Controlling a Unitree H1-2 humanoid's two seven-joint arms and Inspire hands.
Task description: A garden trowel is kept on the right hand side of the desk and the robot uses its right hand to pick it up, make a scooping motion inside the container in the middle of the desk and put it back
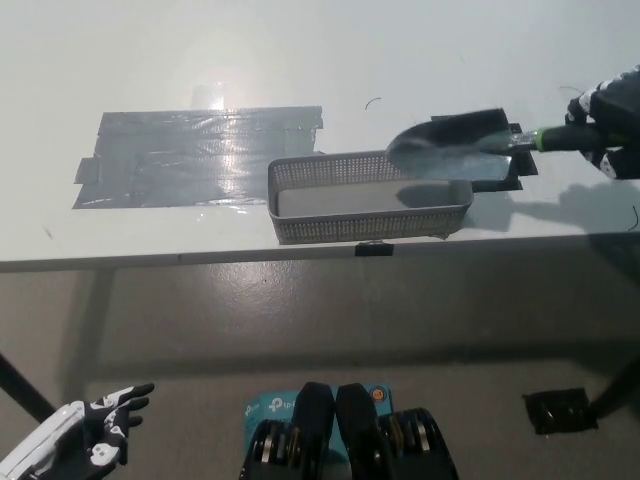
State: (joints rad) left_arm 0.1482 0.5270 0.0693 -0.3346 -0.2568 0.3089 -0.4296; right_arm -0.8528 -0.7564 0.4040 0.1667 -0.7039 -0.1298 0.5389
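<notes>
Over the right end of the container point(300, 228), the right robot hand point(608, 120) grips the trowel point(450, 145), blade about level. Its left robot hand point(85, 440) rests open, lower left.

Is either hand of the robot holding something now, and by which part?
The black right hand holds the garden trowel by its handle. The white left hand, at lower left, holds nothing.
</notes>
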